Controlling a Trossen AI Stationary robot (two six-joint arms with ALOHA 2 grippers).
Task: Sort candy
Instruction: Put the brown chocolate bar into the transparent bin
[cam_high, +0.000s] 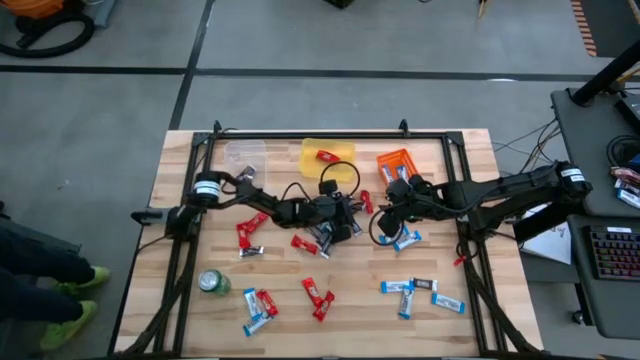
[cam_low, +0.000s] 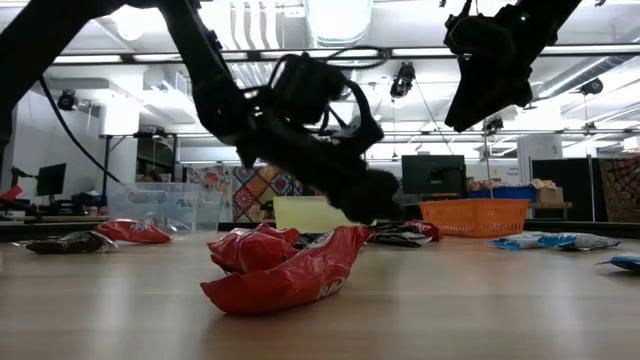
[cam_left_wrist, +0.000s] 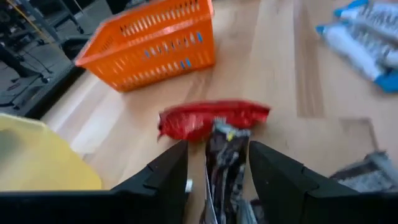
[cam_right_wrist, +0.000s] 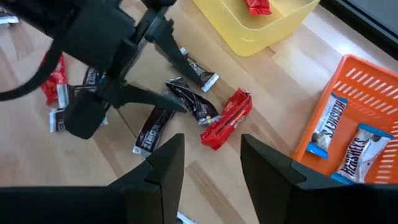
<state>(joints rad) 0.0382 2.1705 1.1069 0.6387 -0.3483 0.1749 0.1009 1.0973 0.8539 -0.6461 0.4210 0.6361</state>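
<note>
Wrapped candy lies scattered over the wooden table (cam_high: 200, 320): red bars (cam_high: 250, 230), blue-and-white bars (cam_high: 420, 292) and dark brown bars (cam_high: 325, 235). My left gripper (cam_high: 350, 214) is low over the table's middle and open. In the left wrist view its fingers stand on either side of a dark brown bar (cam_left_wrist: 224, 165); a red bar (cam_left_wrist: 211, 118) lies just beyond it. My right gripper (cam_right_wrist: 211, 140) hangs open and empty above the table, right of the middle (cam_high: 392, 208). It looks down on the left gripper (cam_right_wrist: 177, 87) and the same dark bar (cam_right_wrist: 193, 102). My left gripper has its fingers (cam_left_wrist: 168, 171) on either side of the dark brown bar, coming in low and slanting down from the table's left, along the bar. The bar lies flat on the table. Whether a finger touches it, I cannot tell.
At the back stand a clear container (cam_high: 245, 153), a yellow bin (cam_high: 328, 155) holding a red bar, and an orange basket (cam_right_wrist: 348, 137) holding blue-and-white bars. A green can (cam_high: 213, 283) stands near the front left. A black frame (cam_high: 330, 134) borders the table.
</note>
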